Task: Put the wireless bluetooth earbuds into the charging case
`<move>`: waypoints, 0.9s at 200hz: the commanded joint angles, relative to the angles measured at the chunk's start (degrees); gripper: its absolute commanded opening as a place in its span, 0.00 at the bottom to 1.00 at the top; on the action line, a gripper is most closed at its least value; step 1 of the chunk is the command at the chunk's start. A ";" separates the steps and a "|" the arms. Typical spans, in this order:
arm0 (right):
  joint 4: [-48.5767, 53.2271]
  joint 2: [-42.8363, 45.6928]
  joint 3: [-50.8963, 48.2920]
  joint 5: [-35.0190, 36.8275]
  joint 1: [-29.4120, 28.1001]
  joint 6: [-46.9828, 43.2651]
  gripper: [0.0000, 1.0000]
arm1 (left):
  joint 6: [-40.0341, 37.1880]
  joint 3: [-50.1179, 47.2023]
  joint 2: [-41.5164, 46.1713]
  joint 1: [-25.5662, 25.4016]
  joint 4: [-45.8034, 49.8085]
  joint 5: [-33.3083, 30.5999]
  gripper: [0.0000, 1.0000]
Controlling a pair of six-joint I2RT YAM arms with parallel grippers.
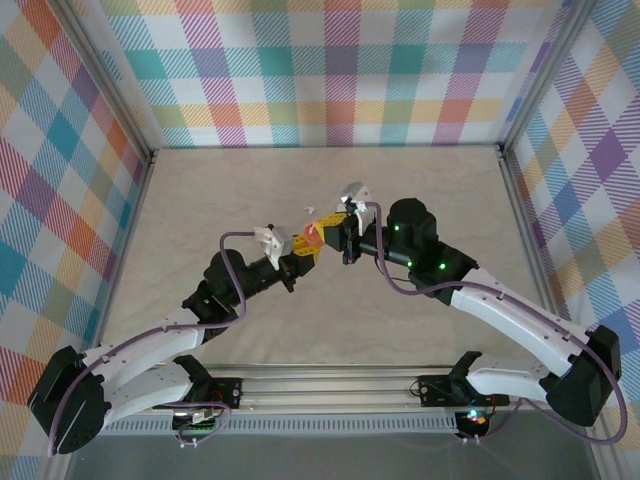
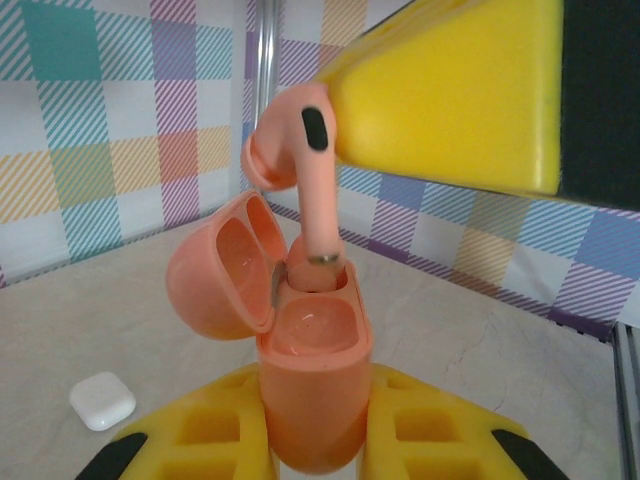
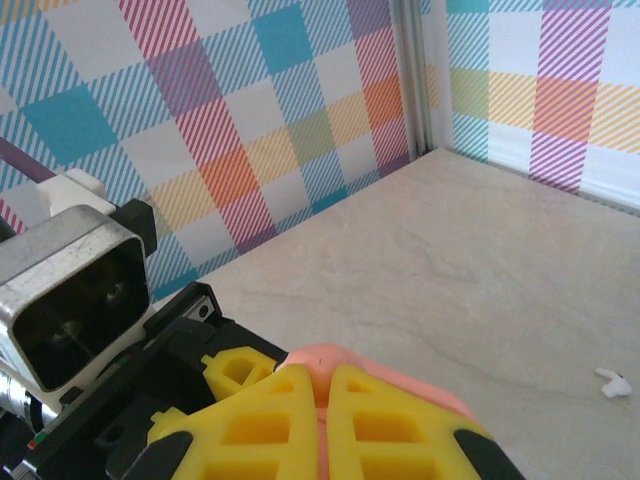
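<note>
My left gripper (image 2: 315, 432) is shut on the coral-pink charging case (image 2: 312, 385) and holds it upright, with its lid (image 2: 215, 275) swung open to the left. A coral-pink earbud (image 2: 300, 170) hangs with its stem tip over the case's far slot; the near slot (image 2: 310, 328) is bare. My right gripper (image 3: 322, 400) is shut on that earbud (image 3: 318, 358), and one of its yellow fingers (image 2: 450, 95) shows above the case. From above, both grippers (image 1: 300, 252) (image 1: 336, 236) meet at mid-table. A white earbud (image 3: 612, 382) lies loose on the table.
A closed white case (image 2: 102, 400) lies on the beige table, to the left beyond the coral case. From above, a white object (image 1: 352, 190) sits just behind the right gripper, and a small white piece (image 1: 308, 207) lies nearby. Plaid walls enclose the table.
</note>
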State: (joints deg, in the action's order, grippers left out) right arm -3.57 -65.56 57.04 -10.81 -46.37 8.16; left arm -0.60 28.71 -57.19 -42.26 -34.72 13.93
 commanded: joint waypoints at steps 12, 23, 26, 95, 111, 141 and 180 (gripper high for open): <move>-2.45 -0.29 -0.25 0.53 -0.56 -2.27 0.09 | 0.49 -0.41 0.93 -0.78 -2.38 -0.81 0.00; -1.82 -0.36 -0.21 0.53 -0.65 -2.57 0.09 | 0.35 -0.23 0.84 -0.79 -1.86 -1.39 0.00; -1.75 -0.36 -0.25 0.53 -0.65 -2.69 0.09 | 0.29 -0.11 0.84 -0.78 -1.73 -1.51 0.00; 3.35 -2.08 1.42 6.94 -3.76 -8.12 0.08 | 0.11 0.11 1.18 -0.80 0.08 -5.23 0.00; 3.57 -2.81 1.81 7.68 -4.21 -8.60 0.08 | 0.13 0.12 1.16 -0.81 0.18 -5.28 0.00; 2.75 -3.04 1.41 9.15 -4.34 -8.96 0.08 | 0.08 0.12 1.37 -0.78 0.20 -4.55 0.00; 1.99 -2.05 1.77 10.65 -4.34 -8.66 0.08 | 0.10 -0.35 1.69 -0.81 0.54 -4.61 0.00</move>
State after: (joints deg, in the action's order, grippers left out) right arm -0.82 -68.69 57.36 -3.46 -50.81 0.56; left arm -0.64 28.64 -57.12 -42.33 -32.95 9.32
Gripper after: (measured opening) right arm 0.081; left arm 0.185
